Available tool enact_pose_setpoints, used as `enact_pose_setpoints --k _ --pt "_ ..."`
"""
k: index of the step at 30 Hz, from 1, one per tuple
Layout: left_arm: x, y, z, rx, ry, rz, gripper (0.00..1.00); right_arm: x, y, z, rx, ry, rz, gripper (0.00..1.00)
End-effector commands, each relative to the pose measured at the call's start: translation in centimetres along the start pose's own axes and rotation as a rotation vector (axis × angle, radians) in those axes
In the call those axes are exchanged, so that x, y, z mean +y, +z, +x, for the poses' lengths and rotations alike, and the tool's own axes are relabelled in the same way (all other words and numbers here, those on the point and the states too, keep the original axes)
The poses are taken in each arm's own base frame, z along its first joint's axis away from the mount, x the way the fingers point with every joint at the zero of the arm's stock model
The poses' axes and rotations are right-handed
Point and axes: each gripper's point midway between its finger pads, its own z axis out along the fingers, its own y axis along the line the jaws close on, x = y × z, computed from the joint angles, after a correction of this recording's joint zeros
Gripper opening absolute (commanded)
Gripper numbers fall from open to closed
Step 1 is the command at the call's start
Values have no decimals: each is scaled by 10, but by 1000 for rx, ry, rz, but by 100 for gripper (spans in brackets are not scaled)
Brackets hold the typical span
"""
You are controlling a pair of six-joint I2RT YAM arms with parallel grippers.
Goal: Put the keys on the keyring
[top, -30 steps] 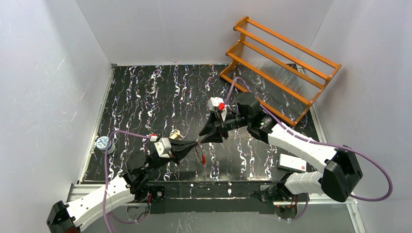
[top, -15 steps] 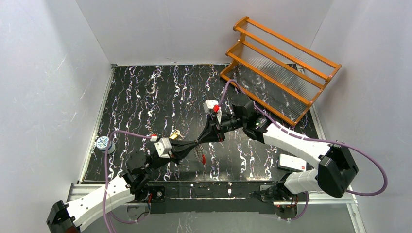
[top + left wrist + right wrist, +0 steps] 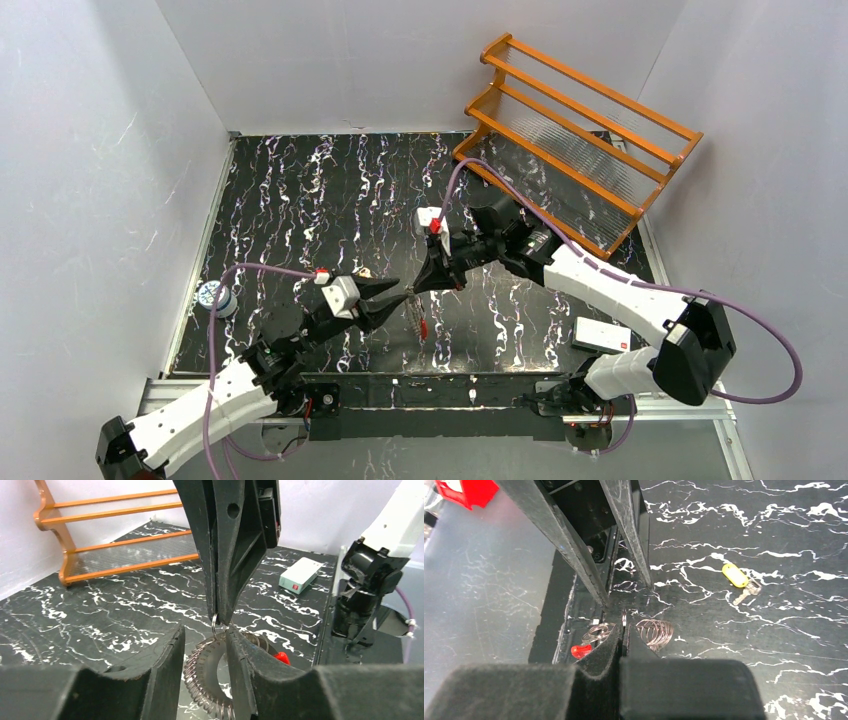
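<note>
The keyring (image 3: 207,672) is a coiled silver wire loop with a red piece (image 3: 281,657), and it hangs from a small ring above the table. My right gripper (image 3: 623,627) is shut on that small ring (image 3: 623,616). In the top view it (image 3: 422,287) points down-left with the keyring (image 3: 420,318) dangling under it. My left gripper (image 3: 205,632) is open, its fingers standing either side of the loop without gripping it. In the top view the left gripper (image 3: 397,292) sits just left of the right one. The keys (image 3: 739,582), a yellow-gold piece and a small silvery one, lie together on the black marbled table (image 3: 300,190).
An orange wooden rack (image 3: 575,140) stands at the back right. A white box with a red mark (image 3: 601,336) lies near the right arm's base. A small round blue-white object (image 3: 212,294) sits at the table's left edge. White walls enclose the table.
My right gripper has shut on the keyring's small ring. My left gripper, shut on the keyring before, has opened and stayed in about the same place.
</note>
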Motion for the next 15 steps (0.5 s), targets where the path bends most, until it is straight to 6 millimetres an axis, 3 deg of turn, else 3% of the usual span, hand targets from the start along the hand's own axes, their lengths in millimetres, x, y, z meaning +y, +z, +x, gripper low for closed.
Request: enact_pose_setpoints --k 1,7,15 --pt "13 0 -5 121 86 -43 35 -1 -5 0 97 -51 34 1" --pt "15 -3 9 332 132 -15 37 -2 8 18 247 -77 65 1" --pt "8 -5 19 428 156 58 39 2 27 26 311 -62 38 1"
